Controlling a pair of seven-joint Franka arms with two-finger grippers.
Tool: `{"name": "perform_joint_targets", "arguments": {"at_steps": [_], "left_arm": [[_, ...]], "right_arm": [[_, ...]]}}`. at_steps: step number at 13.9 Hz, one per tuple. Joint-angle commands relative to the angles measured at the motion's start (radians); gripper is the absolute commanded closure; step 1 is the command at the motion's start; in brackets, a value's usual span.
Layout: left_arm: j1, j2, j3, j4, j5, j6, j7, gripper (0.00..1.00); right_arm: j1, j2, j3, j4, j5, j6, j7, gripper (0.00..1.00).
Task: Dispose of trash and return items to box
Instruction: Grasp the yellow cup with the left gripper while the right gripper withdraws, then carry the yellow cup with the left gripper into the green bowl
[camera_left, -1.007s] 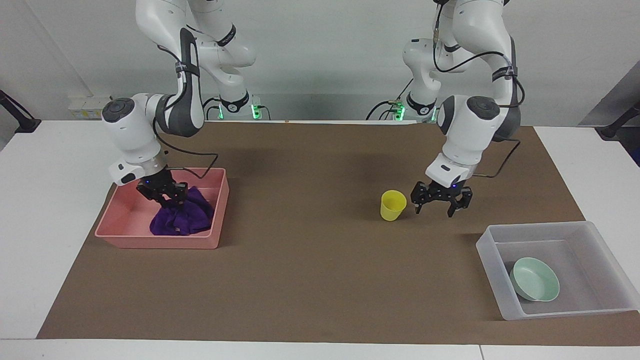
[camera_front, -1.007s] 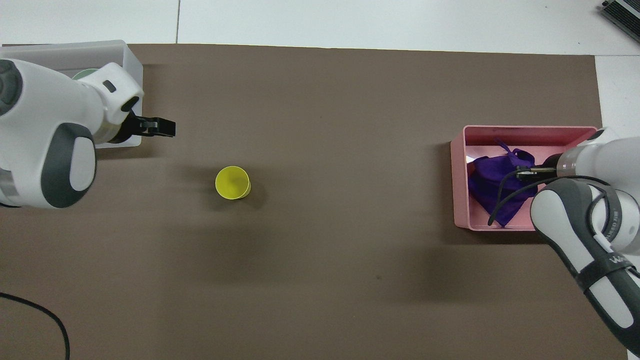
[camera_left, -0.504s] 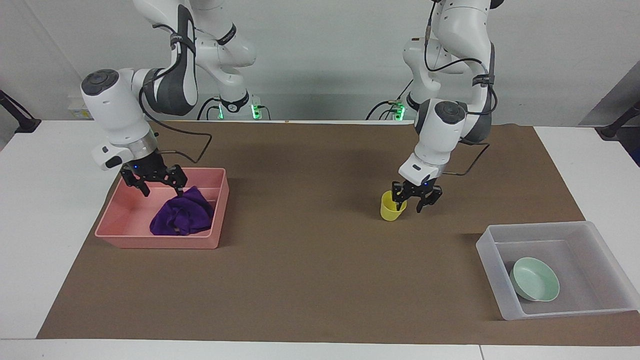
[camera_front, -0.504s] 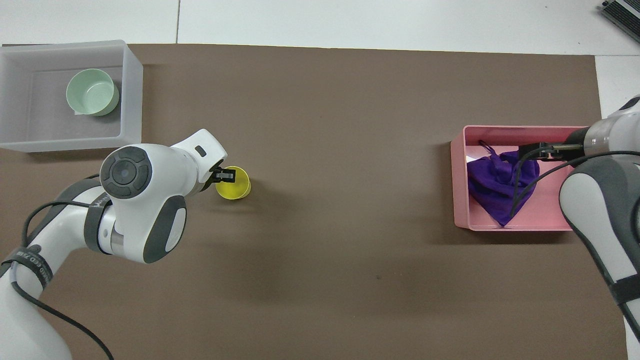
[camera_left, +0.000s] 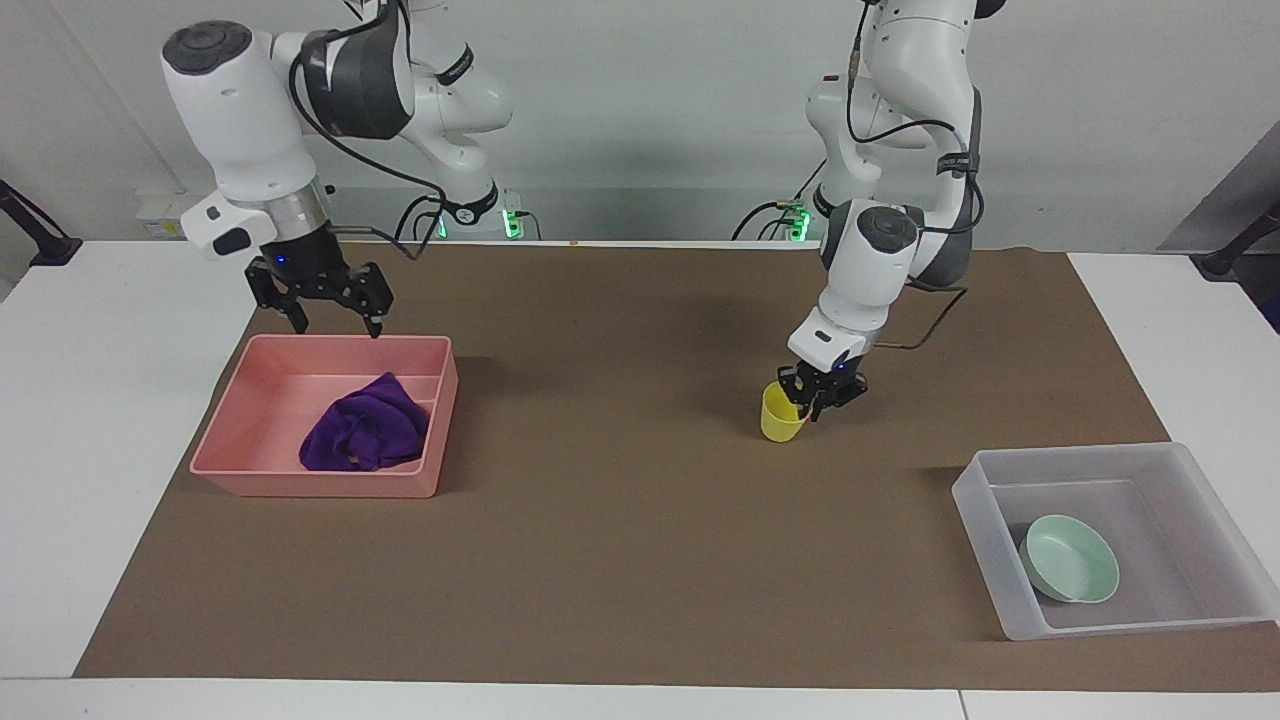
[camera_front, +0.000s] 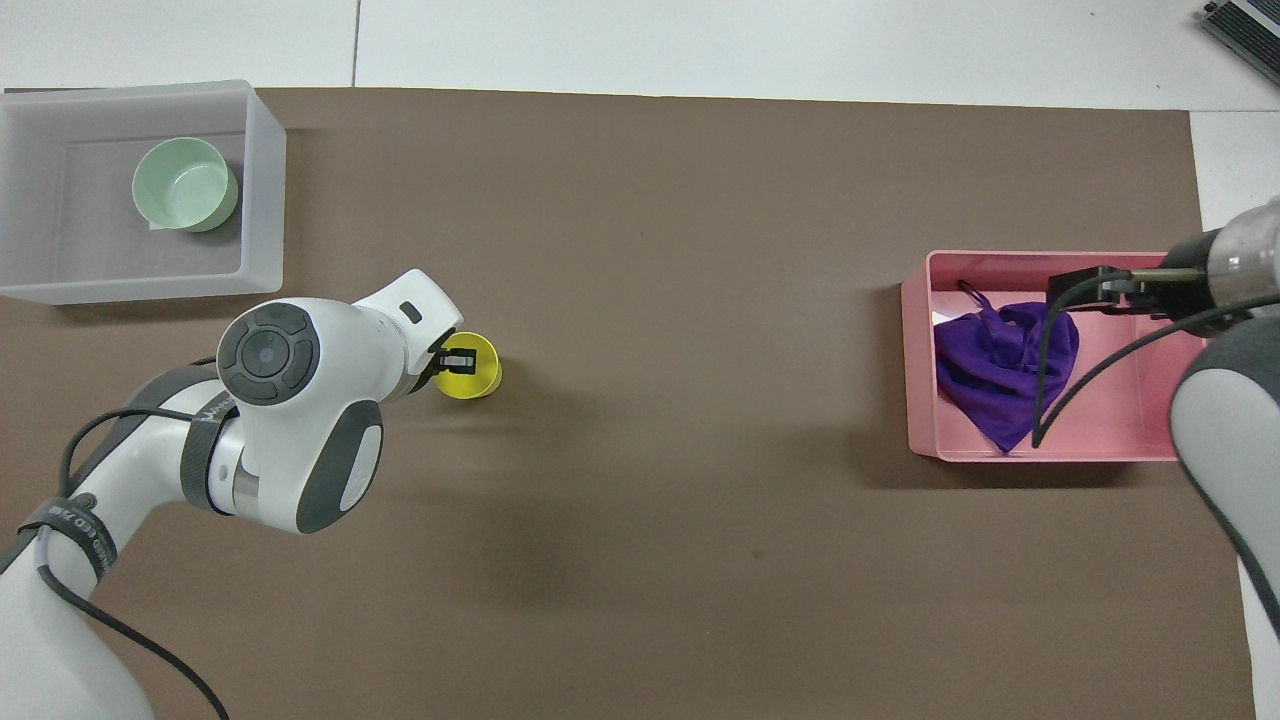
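Yellow cup (camera_left: 781, 416) upright on the brown mat (camera_left: 620, 500), gripped at its rim by the left gripper (camera_left: 822, 391), jaws narrowed on the cup wall.

Mid-desk (camera_left: 110, 460), toward the left arm's end, nearer to the robots than the translucent box (camera_left: 1010, 580). In that box, resting on the bottom: mint-green bowl (camera_left: 1069, 572). At the right arm's end of the mat: pink tray (camera_left: 250, 430), with the purple cloth (camera_left: 364, 436) bunched inside and a thin purple strand (camera_front: 972, 293) trailing from it. Above the tray: right gripper (camera_left: 323, 303), raised clear of the cloth, jaws spread wide and holding nothing.
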Motion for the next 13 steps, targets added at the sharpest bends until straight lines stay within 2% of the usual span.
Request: {"name": "perform_joint_targets", "arguments": {"at_steps": [1,3,7,11,13], "left_arm": [[0.005,-0.039,0.025,0.020,-0.007,-0.024,-0.021,1.00],[0.074,-0.022,0.027,0.129,-0.005,-0.105,-0.015,1.00],[0.246,0.059,0.027,0.324,-0.002,-0.145,0.043,1.00],[0.421,0.200,0.022,0.592,-0.004,-0.275,0.176,1.00],[0.458,0.264,0.022,0.665,-0.008,-0.278,0.189,1.00]], "right_arm": [[-0.020,-0.009,0.001,0.083,-0.005,-0.114,0.003,0.00],[-0.023,-0.011,-0.002,0.147,0.001,-0.200,0.003,0.00],[-0.023,-0.023,-0.003,0.123,0.003,-0.207,0.005,0.00],[-0.012,-0.030,-0.002,0.109,0.003,-0.210,0.006,0.00],[-0.014,-0.030,0.000,0.106,0.001,-0.207,0.005,0.00]]}}
